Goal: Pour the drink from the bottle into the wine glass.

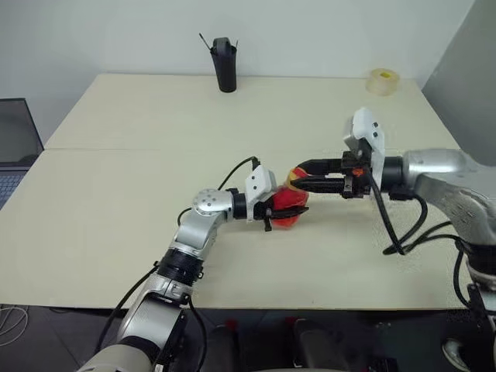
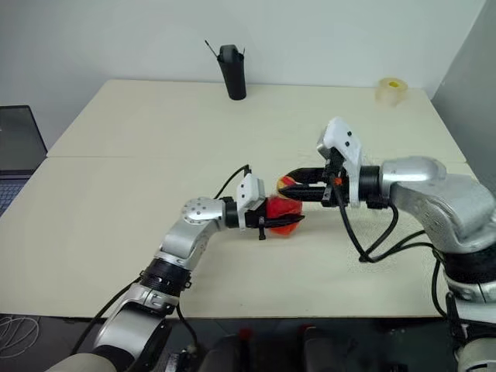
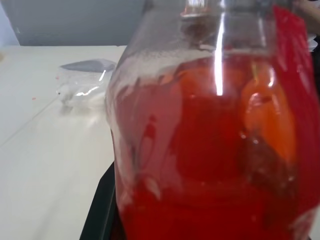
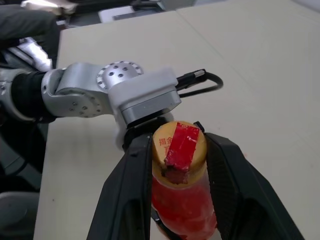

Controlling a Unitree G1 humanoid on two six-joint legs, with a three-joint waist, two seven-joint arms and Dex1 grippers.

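Above the middle of the table, the bottle [image 1: 291, 204] is held by its body in my left gripper [image 1: 273, 217], which is shut on it. The red drink [image 3: 210, 150] fills most of it. My right gripper [image 1: 299, 180] comes in from the right. Its two black fingers [image 4: 131, 180] press on either side of the yellowish cap [image 4: 179, 145], which bears a strip of red tape. In the left wrist view, a blurred clear shape with bright glints [image 3: 82, 87] on the table past the bottle looks like the wine glass.
A tall black cup [image 1: 225, 66] with thin sticks in it stands at the table's back edge. A roll of tape [image 1: 382, 80] lies at the back right corner. A laptop [image 1: 15, 147] sits off the table's left side. A seam runs across the tabletop [image 1: 116, 232].
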